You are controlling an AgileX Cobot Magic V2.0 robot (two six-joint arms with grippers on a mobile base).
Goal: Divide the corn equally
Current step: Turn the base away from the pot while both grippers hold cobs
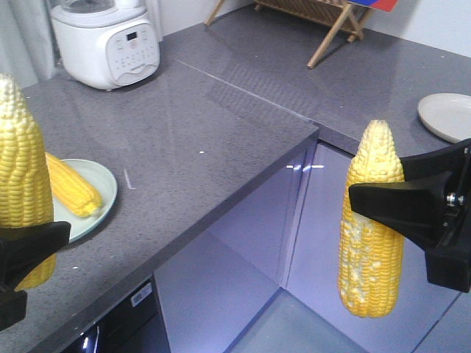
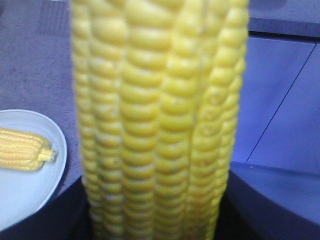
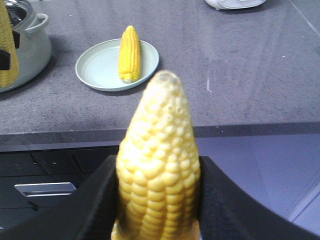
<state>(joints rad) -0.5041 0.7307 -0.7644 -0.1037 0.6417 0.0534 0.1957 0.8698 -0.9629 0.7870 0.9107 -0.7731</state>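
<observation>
Two hands each clamp a cob upright: left hand [image 1: 23, 244] the left cob [image 1: 22, 162], right hand [image 1: 379, 204] the right cob [image 1: 370, 265]. Behind, a third cob [image 1: 73, 185] lies on the green plate [image 1: 105, 184]; the far plate [image 1: 449, 116] looks bare. Both placings remain, I judge.

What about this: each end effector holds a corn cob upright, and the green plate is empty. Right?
No: the green plate holds one corn cob, shown in the right wrist view; left end effector and right end effector each hold one upright.
</observation>
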